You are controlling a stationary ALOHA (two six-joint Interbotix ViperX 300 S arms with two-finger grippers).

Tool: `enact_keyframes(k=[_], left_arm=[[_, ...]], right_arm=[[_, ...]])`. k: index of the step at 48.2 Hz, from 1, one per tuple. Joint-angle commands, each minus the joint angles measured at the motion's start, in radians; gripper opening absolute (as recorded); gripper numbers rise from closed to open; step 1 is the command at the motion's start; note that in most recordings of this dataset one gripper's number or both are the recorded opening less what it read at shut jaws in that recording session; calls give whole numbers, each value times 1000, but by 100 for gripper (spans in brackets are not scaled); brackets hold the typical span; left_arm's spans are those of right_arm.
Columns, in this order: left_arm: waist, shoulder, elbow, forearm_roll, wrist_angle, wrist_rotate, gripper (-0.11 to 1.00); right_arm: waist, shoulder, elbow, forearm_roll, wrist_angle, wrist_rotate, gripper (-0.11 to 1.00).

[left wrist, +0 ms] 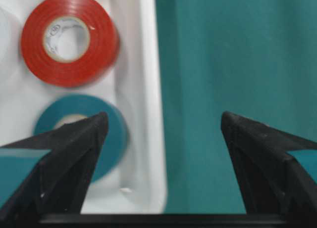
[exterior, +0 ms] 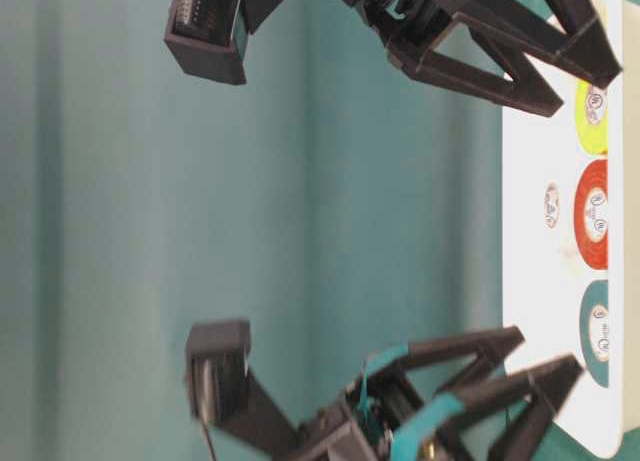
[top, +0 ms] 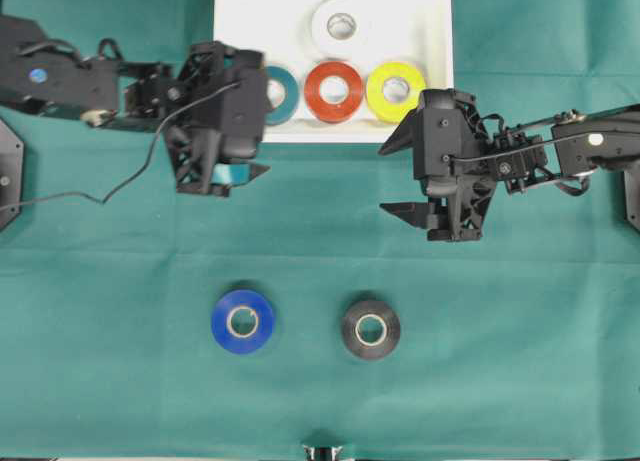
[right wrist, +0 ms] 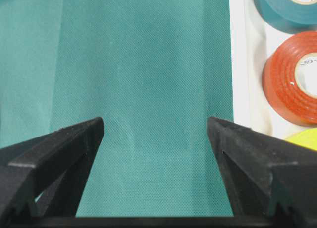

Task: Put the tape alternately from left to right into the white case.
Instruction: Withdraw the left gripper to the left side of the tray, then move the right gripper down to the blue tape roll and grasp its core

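The white case (top: 430, 21) at the back holds four rolls of tape: white (top: 340, 26), teal (top: 281, 94), red-orange (top: 333, 91) and yellow (top: 395, 90). Blue tape (top: 243, 321) and black tape (top: 370, 329) lie flat on the green cloth in front. My left gripper (top: 265, 111) hangs open and empty over the case's front left corner. In the left wrist view (left wrist: 163, 118) one finger is above the teal roll (left wrist: 106, 134) and the other above cloth. My right gripper (top: 388, 181) is open and empty over bare cloth just in front of the case (right wrist: 154, 121).
Green cloth (top: 520, 341) covers the table. A black cable (top: 130, 181) trails from the left arm across the cloth on the left. Both arms reach in from the sides at the back, level with the case's front rim (left wrist: 148, 89).
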Motion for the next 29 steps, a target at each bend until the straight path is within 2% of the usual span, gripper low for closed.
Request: enact_keyframes(k=[1,14,29], left_arm=[[-12,-52,31,-3,-44,-11,95],[-26,-115,129,-3,-173,-74,95],[-26,-107,135,-3,-199,-83,95]], right_arm=[[3,-20,-8,0,-11,2,84],[3,-20,-8,-2,-11,2,84],[3,-20,-6,-2,-11,3,84]])
